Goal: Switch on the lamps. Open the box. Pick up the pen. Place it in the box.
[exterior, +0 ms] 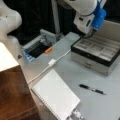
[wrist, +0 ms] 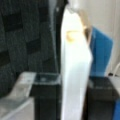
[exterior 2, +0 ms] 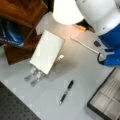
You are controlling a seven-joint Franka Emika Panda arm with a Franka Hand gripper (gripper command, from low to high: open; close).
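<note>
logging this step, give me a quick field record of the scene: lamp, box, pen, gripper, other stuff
lamp: lampshade glows, light pooled on the table beneath it
box: box open, lid raised, compartment tray exposed and empty
pen: pen lies flat on the table, in front of the box, untouched; also seen in a front view
gripper: gripper at the box's rear left corner, holds something thin and white
other: spiral notebook, white cable

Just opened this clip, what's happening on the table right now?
The box already stands open, its tray showing. The robot's gripper hangs over the box's back corner, holding something thin and white. The pen lies untouched on the table, between box and notebook. The lamp in a front view glows.
</note>
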